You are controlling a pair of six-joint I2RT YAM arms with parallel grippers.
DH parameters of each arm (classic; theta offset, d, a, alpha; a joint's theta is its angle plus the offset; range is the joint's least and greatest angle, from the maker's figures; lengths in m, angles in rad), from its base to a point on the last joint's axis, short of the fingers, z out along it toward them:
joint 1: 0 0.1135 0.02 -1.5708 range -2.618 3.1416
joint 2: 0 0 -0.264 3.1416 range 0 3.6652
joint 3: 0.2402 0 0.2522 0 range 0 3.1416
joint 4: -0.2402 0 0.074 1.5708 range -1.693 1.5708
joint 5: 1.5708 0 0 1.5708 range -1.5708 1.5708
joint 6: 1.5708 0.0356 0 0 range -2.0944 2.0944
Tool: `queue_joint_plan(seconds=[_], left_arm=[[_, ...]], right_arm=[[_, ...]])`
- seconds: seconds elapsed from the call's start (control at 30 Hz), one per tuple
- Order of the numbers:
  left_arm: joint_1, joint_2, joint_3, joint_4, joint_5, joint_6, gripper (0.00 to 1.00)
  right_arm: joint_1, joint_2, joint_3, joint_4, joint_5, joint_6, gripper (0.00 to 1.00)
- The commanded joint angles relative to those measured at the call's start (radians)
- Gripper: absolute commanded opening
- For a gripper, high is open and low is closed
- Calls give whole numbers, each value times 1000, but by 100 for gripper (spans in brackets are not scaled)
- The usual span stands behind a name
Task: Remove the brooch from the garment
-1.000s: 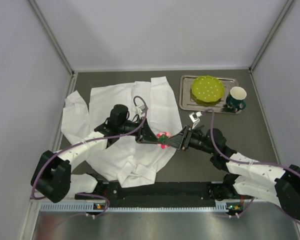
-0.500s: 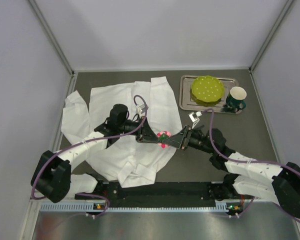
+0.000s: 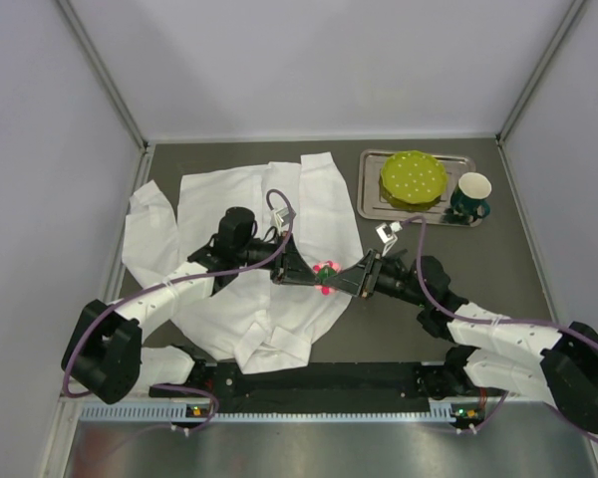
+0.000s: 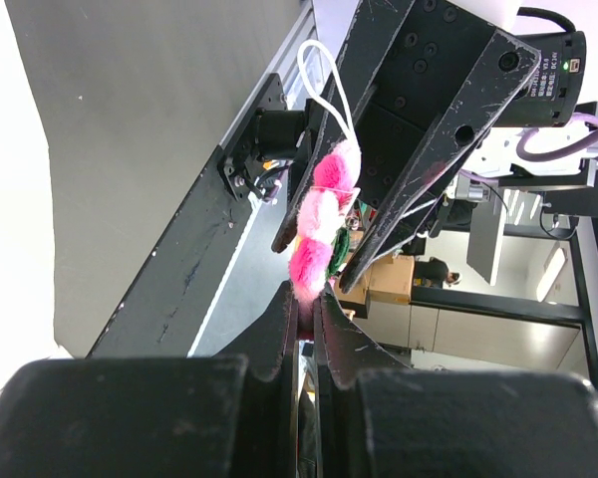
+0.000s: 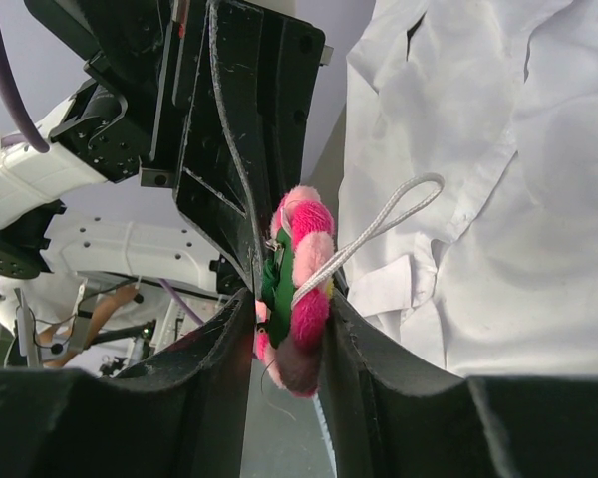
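The brooch [image 3: 325,271], a fuzzy pink-red flower with a green back and a white string loop, hangs between both grippers above the right edge of the garment [image 3: 229,209]. My left gripper [image 3: 307,277] reaches in from the left, shut on the brooch's [image 4: 319,234] lower rim, pink fluff pinched at its tips [image 4: 307,299]. From the right, my right gripper [image 3: 345,283] is partly open around the brooch [image 5: 304,279], one finger on its green back and the other on the petals [image 5: 289,296]. The white shirt [image 5: 498,199] lies behind. Whether the pin still holds fabric is hidden.
A metal tray [image 3: 371,204] at the back right carries a yellow-green dotted plate [image 3: 414,176]. A dark green mug [image 3: 470,196] stands by its right end. Walls close the table in on three sides.
My right gripper's jaws have narrowed around the brooch and its arm has shifted slightly. The left gripper and the brooch stay where they were.
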Motion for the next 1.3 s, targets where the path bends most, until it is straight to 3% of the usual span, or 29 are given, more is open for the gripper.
queue_joint_plan(seconds=[0.0,0.23,0.63,1.0,1.27], left_arm=[[-5,-20,2,52,19,-1,0],[-11,-15,11,52,20,1,0],[-11,-7,33,11,19,21,0],[-15,-7,37,3,23,27,0],[-18,-1,40,-5,22,36,0]], right_arm=[[-3,14,18,71,-17,-8,32],[-3,44,23,80,-37,0,27],[0,57,40,51,-55,-17,33],[3,81,53,49,-61,-16,24],[11,90,73,34,-75,-28,29]])
